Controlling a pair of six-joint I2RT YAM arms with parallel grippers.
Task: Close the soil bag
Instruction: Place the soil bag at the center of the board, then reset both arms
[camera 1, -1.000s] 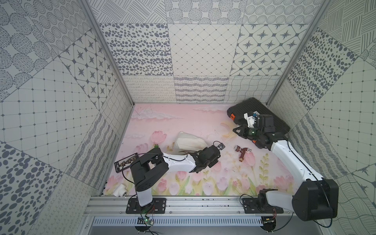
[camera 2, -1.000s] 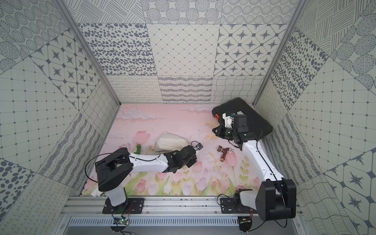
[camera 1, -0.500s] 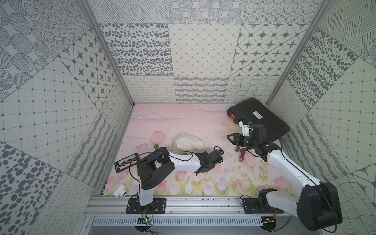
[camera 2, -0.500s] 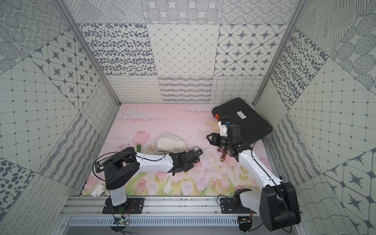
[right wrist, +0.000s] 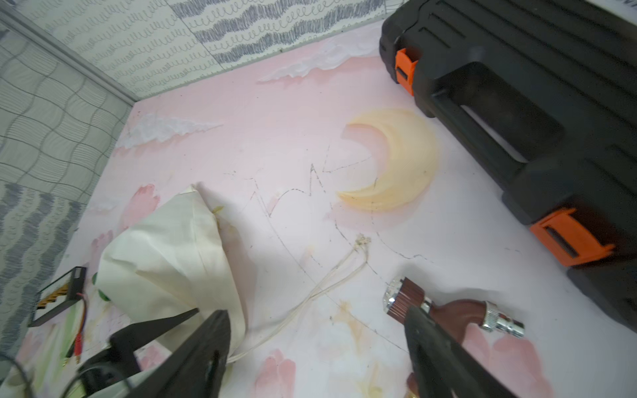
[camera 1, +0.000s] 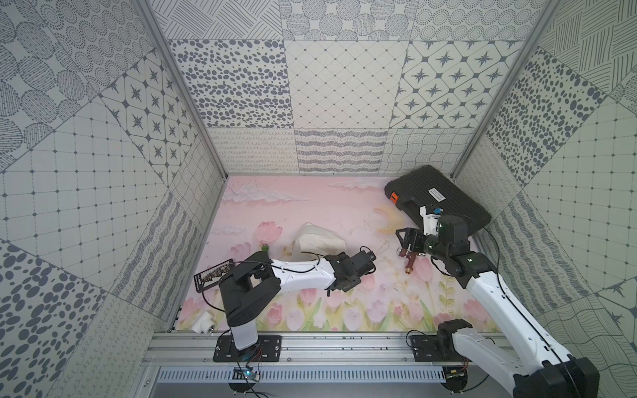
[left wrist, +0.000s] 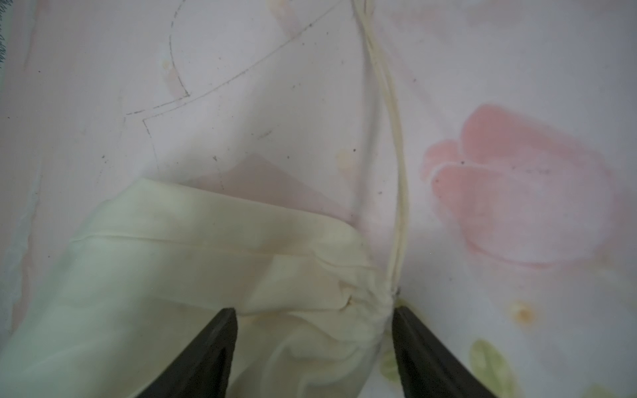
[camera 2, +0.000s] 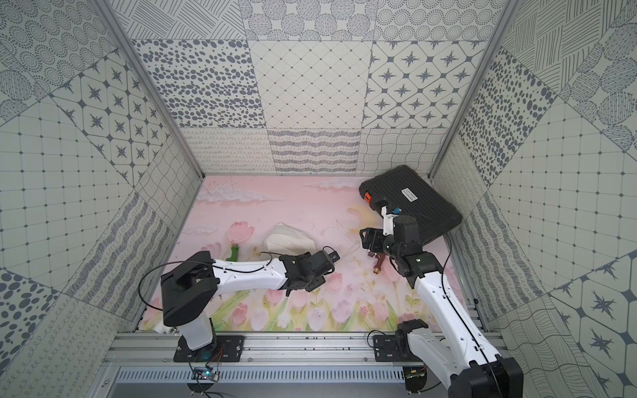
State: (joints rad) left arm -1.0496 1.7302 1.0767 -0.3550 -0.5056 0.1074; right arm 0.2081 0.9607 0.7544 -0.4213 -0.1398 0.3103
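Note:
The soil bag, a cream cloth pouch, lies on the pink flower mat left of centre. Its neck is gathered and sits between the spread jaws of my left gripper, which is open. Two thin white cords run slack from the neck across the mat. My right gripper hovers open over the far end of the cords with nothing between its fingers. The top views hide the left fingertips under the wrist.
A black ribbed hard case with orange latches fills the back right corner. A brown metal-tipped nozzle lies beside my right finger. A black card, a green piece and a white block lie left.
Both grippers have opened. My right arm has shifted a little and still hovers beside the case, and the cords now lie loose. The left arm has barely shifted.

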